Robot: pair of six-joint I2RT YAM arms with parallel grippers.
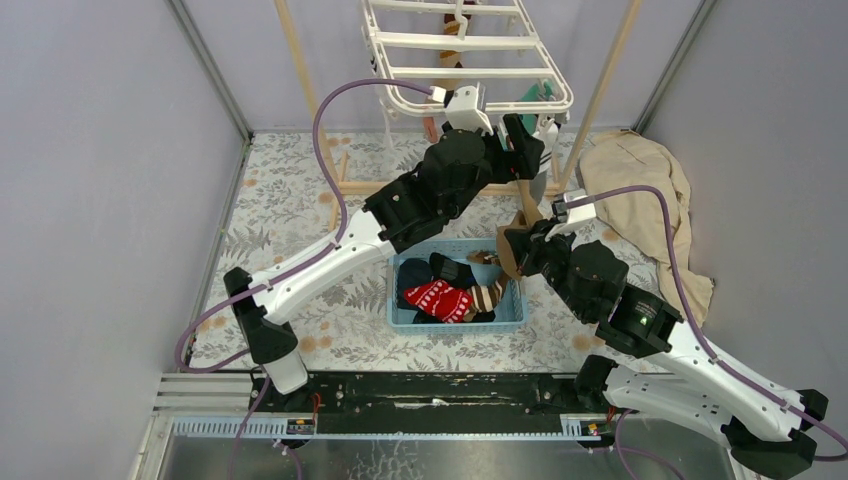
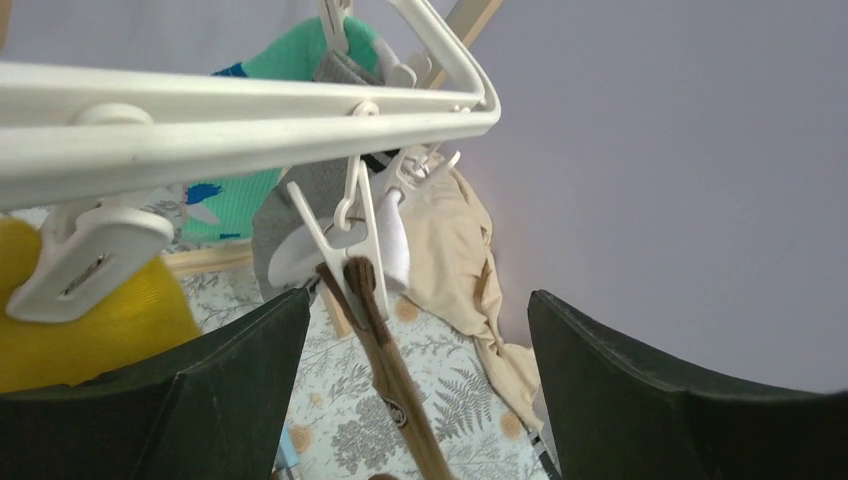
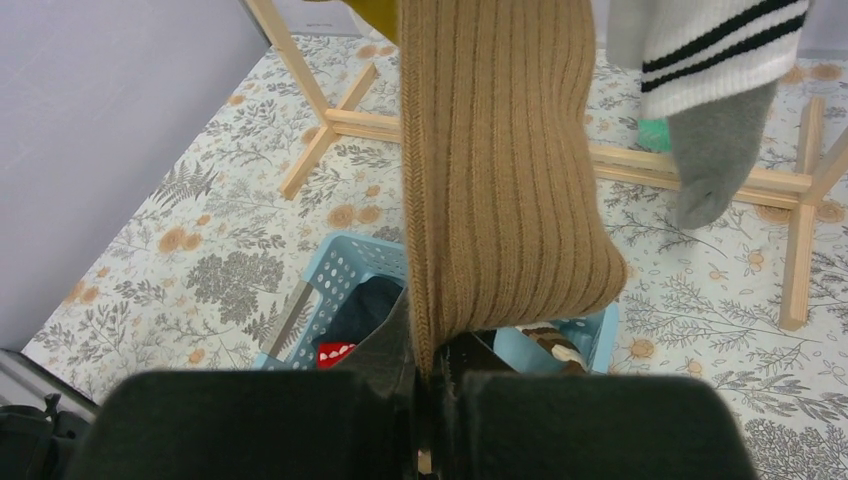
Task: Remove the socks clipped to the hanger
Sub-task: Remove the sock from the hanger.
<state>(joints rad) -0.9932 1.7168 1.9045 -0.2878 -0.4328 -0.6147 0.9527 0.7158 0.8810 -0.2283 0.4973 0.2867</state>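
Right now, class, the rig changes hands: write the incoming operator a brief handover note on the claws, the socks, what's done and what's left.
Left claw: open, up at the clip holding the brown sock on the hanger.
Right claw: shut on that sock's lower end.
Done: a red sock and others lie in the blue basket.
Left: free the brown sock; the teal sock, yellow sock and grey sock hang clipped.
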